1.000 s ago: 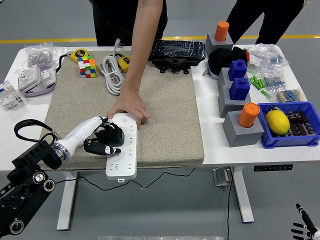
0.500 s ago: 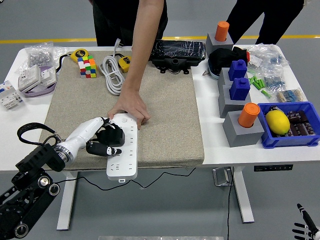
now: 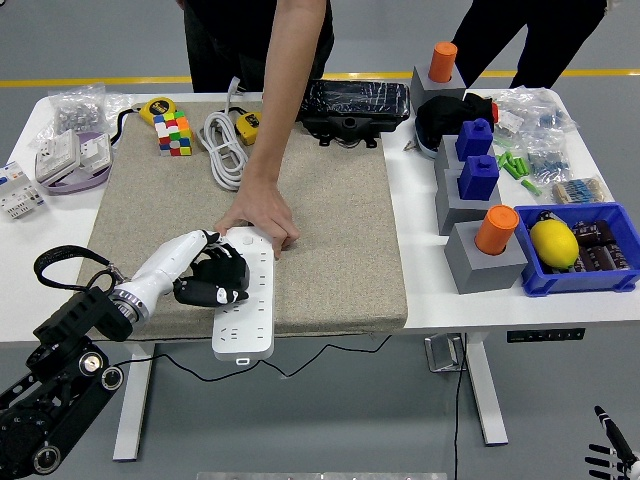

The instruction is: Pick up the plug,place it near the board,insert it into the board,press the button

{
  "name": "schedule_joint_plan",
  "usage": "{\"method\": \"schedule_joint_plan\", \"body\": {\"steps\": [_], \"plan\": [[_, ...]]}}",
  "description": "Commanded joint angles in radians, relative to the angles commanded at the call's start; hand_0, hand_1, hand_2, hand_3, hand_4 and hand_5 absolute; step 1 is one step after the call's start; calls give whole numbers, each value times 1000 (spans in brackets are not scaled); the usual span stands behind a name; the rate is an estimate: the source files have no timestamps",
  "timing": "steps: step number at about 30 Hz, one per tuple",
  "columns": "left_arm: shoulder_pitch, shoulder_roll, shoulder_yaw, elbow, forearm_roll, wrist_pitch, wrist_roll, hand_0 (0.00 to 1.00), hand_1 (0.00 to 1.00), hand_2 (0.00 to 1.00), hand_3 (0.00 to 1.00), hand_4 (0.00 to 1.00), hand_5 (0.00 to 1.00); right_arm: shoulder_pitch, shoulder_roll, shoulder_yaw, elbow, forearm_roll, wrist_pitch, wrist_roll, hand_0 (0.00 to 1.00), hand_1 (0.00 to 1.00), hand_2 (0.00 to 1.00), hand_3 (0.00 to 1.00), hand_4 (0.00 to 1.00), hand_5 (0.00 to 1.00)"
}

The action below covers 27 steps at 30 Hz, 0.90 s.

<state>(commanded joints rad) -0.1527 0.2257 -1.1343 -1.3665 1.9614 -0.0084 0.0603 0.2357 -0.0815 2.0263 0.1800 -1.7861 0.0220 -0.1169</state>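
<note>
A white power strip (image 3: 250,312) lies lengthwise on the grey mat (image 3: 330,230), its near end sticking out past the table's front edge. A person's hand (image 3: 262,214) presses down on its far end. My left hand (image 3: 205,284) comes in from the lower left and is shut on the black plug (image 3: 224,268), which sits against the strip's left side, over its upper sockets. Whether the prongs are in a socket is hidden by my fingers. Only the fingertips of my right hand (image 3: 605,458) show, low in the bottom right corner, far from the table.
A coiled white cable (image 3: 224,148), a colour cube (image 3: 173,133) and tape measures (image 3: 158,108) lie at the mat's far left. A black case (image 3: 356,106) sits at the far middle. Grey blocks with blue and orange pieces (image 3: 478,200) and a blue bin (image 3: 585,250) stand on the right.
My left hand has shifted slightly up and right, settling the plug closer onto the strip. The person's hand keeps holding the strip's far end.
</note>
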Motion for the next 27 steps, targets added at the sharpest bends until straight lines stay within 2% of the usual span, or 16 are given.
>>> {"method": "schedule_joint_plan", "body": {"steps": [5, 6, 17, 18, 27], "plan": [[-2, -1, 2, 1, 20, 6, 3, 222, 153, 380, 534, 998, 230, 1, -5, 2, 0, 0, 0, 0, 852, 751, 703, 762, 998, 998], [-2, -1, 2, 1, 24, 6, 4, 217, 140, 345, 521, 998, 188, 1, -6, 1, 0, 1, 0, 0, 852, 750, 703, 762, 998, 998], [0, -2, 8, 7, 71, 5, 10, 219, 146, 379, 522, 998, 163, -1, -10, 6, 0, -1, -1, 1, 852, 749, 703, 762, 998, 998], [1, -2, 8, 8, 72, 5, 10, 215, 147, 383, 525, 998, 113, -1, -10, 7, 0, -2, -1, 1, 852, 749, 703, 762, 998, 998], [-1, 1, 8, 11, 68, 14, 3, 212, 144, 370, 524, 998, 121, -2, -11, 1, 0, 3, 1, 1, 852, 749, 703, 761, 998, 998]]}}
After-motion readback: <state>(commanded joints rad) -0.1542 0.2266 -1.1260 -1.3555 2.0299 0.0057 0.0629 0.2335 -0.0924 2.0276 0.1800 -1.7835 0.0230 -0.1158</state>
